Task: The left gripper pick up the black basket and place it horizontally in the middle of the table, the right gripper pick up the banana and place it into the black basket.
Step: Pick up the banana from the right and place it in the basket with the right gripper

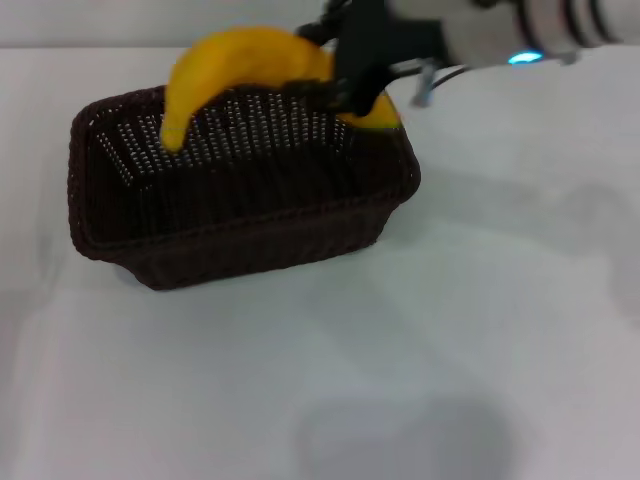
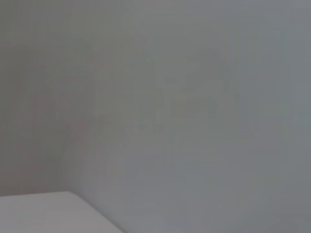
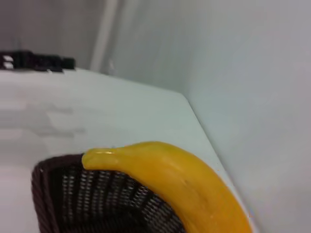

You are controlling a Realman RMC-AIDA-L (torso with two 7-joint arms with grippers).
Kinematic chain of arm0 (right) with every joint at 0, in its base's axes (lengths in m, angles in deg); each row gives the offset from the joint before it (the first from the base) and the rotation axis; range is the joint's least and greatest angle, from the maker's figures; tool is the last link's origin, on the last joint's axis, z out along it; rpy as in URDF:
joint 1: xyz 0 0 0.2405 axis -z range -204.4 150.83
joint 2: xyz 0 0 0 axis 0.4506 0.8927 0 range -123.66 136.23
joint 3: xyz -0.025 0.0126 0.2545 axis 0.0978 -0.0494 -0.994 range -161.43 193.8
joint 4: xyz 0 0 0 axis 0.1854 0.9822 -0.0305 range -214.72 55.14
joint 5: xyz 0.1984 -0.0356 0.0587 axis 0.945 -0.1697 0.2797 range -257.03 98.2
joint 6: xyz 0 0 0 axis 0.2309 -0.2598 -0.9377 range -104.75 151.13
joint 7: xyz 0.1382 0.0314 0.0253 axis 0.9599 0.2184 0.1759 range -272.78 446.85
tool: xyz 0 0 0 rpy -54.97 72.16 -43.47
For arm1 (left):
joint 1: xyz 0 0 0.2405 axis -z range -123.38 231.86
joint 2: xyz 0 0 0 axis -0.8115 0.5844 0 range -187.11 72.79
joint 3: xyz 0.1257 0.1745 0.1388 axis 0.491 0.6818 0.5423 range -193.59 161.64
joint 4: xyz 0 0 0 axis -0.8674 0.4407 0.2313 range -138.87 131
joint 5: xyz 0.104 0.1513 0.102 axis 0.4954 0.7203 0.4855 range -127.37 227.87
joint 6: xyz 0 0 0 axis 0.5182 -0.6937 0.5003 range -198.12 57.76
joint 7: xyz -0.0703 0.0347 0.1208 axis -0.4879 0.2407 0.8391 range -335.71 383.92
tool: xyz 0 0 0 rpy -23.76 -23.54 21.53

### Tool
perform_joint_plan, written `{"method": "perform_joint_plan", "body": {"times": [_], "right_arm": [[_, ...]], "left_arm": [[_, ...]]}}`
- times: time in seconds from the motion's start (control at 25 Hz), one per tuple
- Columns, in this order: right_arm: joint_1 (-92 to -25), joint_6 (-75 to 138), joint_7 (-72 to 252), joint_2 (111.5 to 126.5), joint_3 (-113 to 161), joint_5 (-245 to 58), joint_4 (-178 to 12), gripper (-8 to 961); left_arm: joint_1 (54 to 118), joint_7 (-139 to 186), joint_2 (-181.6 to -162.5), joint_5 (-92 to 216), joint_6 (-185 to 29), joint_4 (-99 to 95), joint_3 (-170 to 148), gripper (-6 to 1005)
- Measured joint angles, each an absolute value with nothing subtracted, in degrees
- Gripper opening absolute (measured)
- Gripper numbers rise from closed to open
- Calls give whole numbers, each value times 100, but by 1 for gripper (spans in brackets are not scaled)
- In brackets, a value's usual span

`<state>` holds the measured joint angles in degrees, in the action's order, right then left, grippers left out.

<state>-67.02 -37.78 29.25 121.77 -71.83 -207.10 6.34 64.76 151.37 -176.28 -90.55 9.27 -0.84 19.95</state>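
Right gripper (image 1: 350, 95), silver-and-black, clamps the curved yellow plastic-looking banana (image 1: 235, 70) over the dark woven wicker basket (image 1: 240, 225) mid-table; lower it inside the far rim; release level.

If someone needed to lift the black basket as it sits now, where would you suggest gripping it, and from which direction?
Probably the braided rim of the near long wall of the black basket, coming straight down from above. The basket stands upright and open-topped on the table, so fingers could straddle that thin wall. The far side looks crowded: the right gripper holds the banana above it.
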Motion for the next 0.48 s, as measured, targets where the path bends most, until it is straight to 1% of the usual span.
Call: {"method": "perform_joint_plan", "body": {"times": [0.28, 0.48], "right_arm": [[-7380, -2724, 2779, 12218, -6360, -20222, -881, 530], [-7364, -2424, 2684, 12217, -6216, -20010, -972, 536]], "left_arm": [[6537, 15137, -17625, -9037, 916, -80, 2017, 882], [6540, 15156, -17625, -9031, 887, -77, 2017, 882]]}}
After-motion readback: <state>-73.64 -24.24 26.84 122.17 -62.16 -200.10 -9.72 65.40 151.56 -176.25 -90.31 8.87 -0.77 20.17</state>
